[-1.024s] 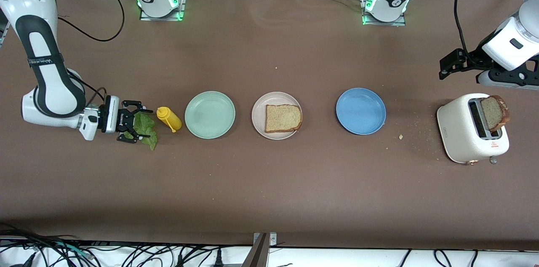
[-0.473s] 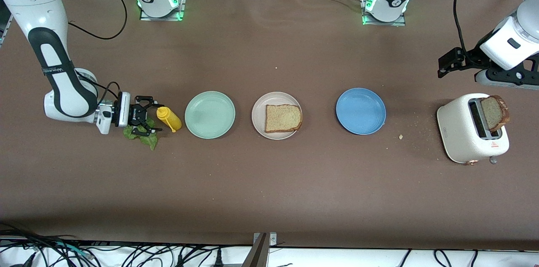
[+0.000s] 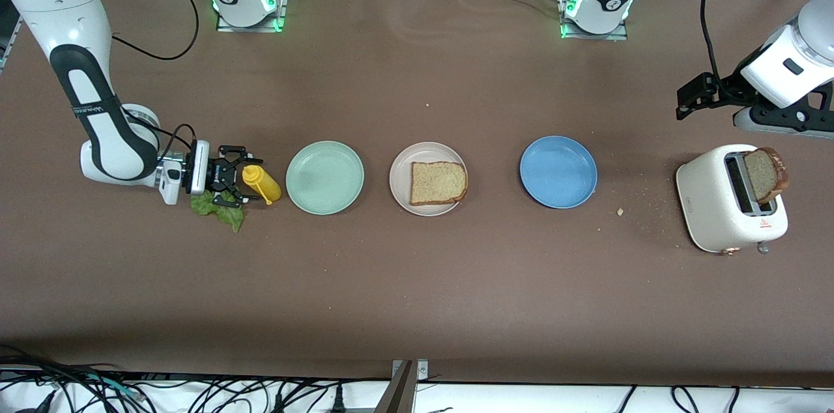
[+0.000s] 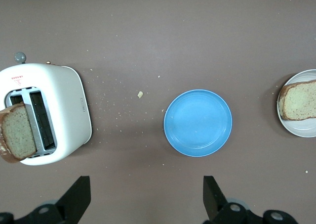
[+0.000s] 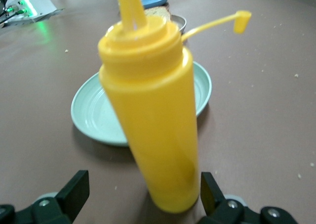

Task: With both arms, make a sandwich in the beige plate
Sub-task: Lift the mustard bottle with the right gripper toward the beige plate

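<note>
Stock of my table at this moment, item by item.

Beige plate (image 3: 399,190): middle of the row, between the mint green plate (image 3: 324,177) and the blue plate (image 3: 558,171). It carries one bread slice (image 3: 438,182), lying flat. No lettuce on it, no top slice; I judge the sandwich barely begun.

Lettuce leaf (image 3: 221,210): flat on the table at the right arm's end, just beside the yellow squeeze bottle (image 3: 260,183) and a little nearer the front camera than it.

Second bread slice (image 3: 765,174): standing up out of the slot of the white toaster (image 3: 713,201) at the left arm's end.

Right gripper (image 3: 240,176): low at the table, lying sideways, jaws wide and holding nothing. In its wrist view the bottle stands upright, square between the two fingers (image 5: 74,187), long axis vertical. The leaf lies under and beside the gripper's body rather than between the fingers. That is the relation I must mind: the claw is lined up on the bottle, not on the lettuce, which the right arm is far the nearer to fetch.

Left gripper (image 3: 692,95): up in the air over bare table close to the toaster, jaws wide, empty, waiting; its wrist view looks down on toaster and blue plate.
</note>
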Action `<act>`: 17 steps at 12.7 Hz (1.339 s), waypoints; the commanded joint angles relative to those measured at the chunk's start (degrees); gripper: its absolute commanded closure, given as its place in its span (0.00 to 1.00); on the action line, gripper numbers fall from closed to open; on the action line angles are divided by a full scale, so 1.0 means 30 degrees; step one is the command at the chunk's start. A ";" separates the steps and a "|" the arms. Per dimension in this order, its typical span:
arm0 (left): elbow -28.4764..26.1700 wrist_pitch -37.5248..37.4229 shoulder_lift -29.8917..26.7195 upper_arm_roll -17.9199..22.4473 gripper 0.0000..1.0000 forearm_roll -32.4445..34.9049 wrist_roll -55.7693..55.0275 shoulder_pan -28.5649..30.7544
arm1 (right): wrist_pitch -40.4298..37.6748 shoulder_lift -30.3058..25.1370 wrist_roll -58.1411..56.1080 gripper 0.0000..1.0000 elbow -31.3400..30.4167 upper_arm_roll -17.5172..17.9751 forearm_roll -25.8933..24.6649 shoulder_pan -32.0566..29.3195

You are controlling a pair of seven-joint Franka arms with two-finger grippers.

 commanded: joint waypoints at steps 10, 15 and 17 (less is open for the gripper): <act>0.0104 -0.0376 -0.0206 -0.0044 0.00 -0.0452 0.0443 0.0125 | 0.2505 -0.1648 0.0094 1.00 -0.0197 -0.0010 0.1515 0.1360; 0.0104 -0.0405 -0.0206 -0.0044 0.00 -0.0452 0.0415 0.0125 | 0.4210 -0.4727 0.9564 1.00 -0.0345 -0.0098 -0.6057 0.3352; 0.0104 -0.0638 -0.0206 -0.0044 0.00 -0.0452 0.0415 0.0125 | 0.4210 -0.5344 1.4457 1.00 -0.0170 -0.0708 -0.9164 0.4987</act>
